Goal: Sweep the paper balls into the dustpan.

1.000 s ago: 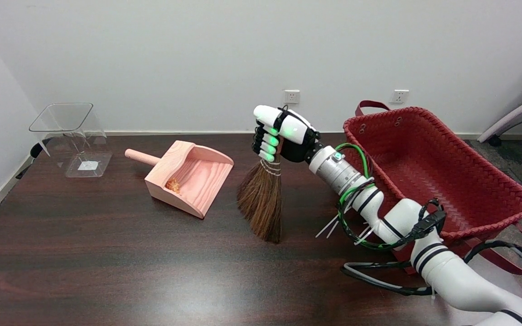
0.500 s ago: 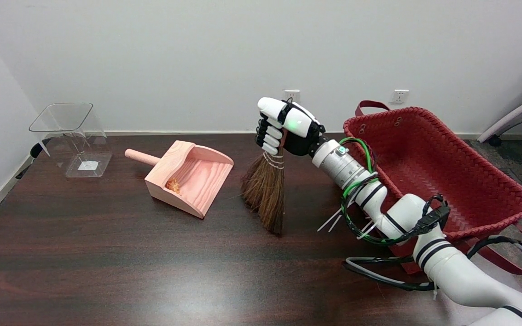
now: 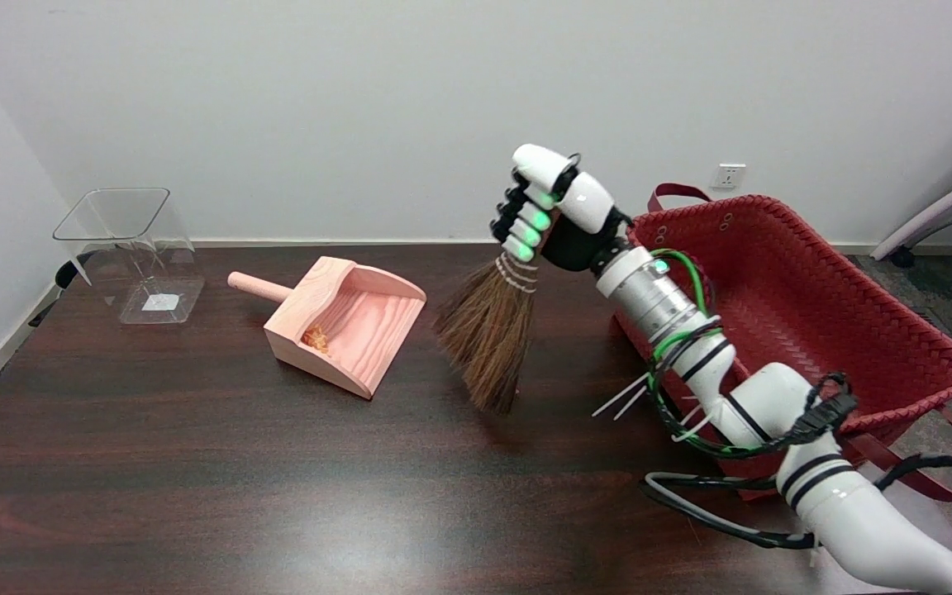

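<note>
Bristles of coarse brown fibre, bound at the neck with pale cord, fan out from the one broom (image 3: 488, 330) we see; its tip hangs just over the dark, glossy wooden tabletop (image 3: 195, 479). We see the right hand (image 3: 554, 215) wrapped tight around the broom's short handle, fingers curled closed on it. One scoop-shaped dustpan (image 3: 352, 326) of pale pink grained wood, with a round peg handle, lies to the left, apart from the broom. Inside it, near the back wall, sits one small orange crumpled paper ball (image 3: 316, 337). We count one clear plastic bin (image 3: 133, 252) at far left and one red woven basket (image 3: 806, 314) at right.
</note>
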Robot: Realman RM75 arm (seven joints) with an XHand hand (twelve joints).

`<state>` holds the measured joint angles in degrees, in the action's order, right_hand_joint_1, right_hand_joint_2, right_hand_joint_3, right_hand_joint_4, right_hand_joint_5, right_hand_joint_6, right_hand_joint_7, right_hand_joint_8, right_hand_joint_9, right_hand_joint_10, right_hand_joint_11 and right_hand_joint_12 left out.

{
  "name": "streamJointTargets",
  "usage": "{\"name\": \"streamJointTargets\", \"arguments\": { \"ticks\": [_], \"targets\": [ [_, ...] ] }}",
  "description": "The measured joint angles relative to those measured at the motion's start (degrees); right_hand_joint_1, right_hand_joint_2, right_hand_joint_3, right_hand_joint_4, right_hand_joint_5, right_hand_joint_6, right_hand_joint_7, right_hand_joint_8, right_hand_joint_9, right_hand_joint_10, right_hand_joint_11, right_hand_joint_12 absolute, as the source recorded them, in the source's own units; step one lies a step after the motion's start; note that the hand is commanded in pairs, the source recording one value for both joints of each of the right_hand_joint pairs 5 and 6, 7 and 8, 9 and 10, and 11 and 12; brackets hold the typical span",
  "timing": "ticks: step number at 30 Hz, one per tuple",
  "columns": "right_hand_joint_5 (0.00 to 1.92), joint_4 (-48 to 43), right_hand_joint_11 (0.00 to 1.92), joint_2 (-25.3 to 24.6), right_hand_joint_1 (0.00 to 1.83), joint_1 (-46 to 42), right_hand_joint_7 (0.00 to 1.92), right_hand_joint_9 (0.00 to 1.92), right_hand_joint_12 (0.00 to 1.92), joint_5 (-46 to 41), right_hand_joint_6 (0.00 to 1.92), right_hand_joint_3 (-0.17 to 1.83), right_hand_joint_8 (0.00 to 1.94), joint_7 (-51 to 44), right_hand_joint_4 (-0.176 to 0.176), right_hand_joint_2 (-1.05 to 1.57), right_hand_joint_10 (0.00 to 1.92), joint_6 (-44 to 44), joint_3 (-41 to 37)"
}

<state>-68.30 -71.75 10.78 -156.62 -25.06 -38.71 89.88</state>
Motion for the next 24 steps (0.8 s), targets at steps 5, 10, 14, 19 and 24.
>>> {"name": "streamJointTargets", "arguments": {
  "ticks": [5,10,14,19,24],
  "targets": [
    [1.92,-4.51,1.92,0.41,0.98,-2.87,1.92,1.92,1.92,-0.35,1.92,1.28,1.92,1.12,0.0,1.57,1.92,1.46,-2.95],
    [1.92,-9.59,1.92,1.46,0.99,-5.75,1.92,1.92,1.92,-0.49,1.92,1.27,1.92,0.67,0.0,1.57,1.92,5.52,-5.29],
    [1.92,-13.94,1.92,2.44,1.0,-7.91,1.92,1.92,1.92,-0.57,1.92,1.24,1.92,-0.85,0.0,1.57,1.92,9.73,-6.76],
    [1.92,-18.88,1.92,3.34,1.01,-10.31,1.92,1.92,1.92,-0.57,1.92,1.28,1.92,-3.43,0.0,1.57,1.92,15.72,-7.97],
    [1.92,-24.4,1.92,3.94,1.0,-13.08,1.92,1.92,1.92,-0.43,1.92,1.42,1.92,-6.48,0.0,1.57,1.92,23.11,-8.76]
  ]
}}
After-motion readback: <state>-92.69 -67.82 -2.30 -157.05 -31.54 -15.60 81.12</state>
